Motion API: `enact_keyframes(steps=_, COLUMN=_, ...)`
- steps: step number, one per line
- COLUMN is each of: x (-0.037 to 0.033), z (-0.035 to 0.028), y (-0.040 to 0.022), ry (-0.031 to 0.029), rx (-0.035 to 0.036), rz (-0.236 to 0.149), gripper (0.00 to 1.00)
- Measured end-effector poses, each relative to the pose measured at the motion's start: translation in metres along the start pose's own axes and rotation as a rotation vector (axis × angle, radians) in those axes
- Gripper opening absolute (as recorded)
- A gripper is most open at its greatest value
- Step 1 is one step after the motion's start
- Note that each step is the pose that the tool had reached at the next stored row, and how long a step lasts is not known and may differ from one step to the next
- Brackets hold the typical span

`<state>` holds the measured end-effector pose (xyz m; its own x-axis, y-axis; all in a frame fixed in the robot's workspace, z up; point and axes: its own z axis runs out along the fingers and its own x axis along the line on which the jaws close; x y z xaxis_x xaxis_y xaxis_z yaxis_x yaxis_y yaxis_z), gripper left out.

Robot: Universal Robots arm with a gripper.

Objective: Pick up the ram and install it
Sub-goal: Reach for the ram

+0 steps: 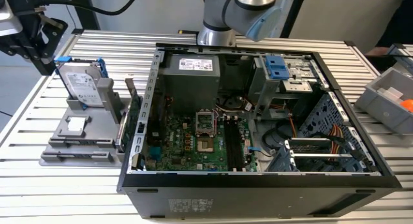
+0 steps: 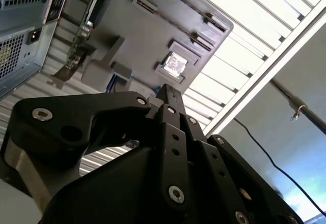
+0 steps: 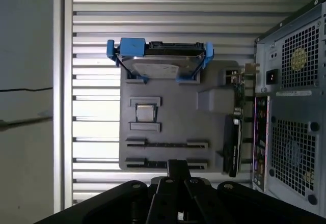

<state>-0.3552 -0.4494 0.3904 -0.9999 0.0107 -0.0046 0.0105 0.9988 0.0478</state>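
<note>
Well, gripper (image 3: 178,165), jaws together, over gray holder (image 3: 178,123) (HDD (image 3: 159,67) label illegible)

Hard drive (image 1: 82,86) in holder (image 1: 77,154) — holder beside case (image 1: 258,192).

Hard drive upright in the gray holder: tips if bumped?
Probably stays: the hard drive stands on edge in a slot of the gray holder. Likely stiff and heavy for its size, being metal-cased. Its blue frame may flex first.
</note>
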Motion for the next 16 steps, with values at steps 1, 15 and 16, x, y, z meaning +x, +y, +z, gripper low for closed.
enact_keyframes(steps=1, x=0.0001, z=0.0, y=-0.0012, ry=0.0002, rx=0.0001, rz=0.0, gripper=0.0)
enact_keyframes(steps=15, x=0.0017, z=0.0003, y=-0.0188, ry=0.0024, rx=0.0, rz=0.0, gripper=0.0)
enact_keyframes(steps=16, x=0.0018, z=0.0003, y=-0.0202, ry=0.0025, rx=0.0001, rz=0.0, gripper=0.0)
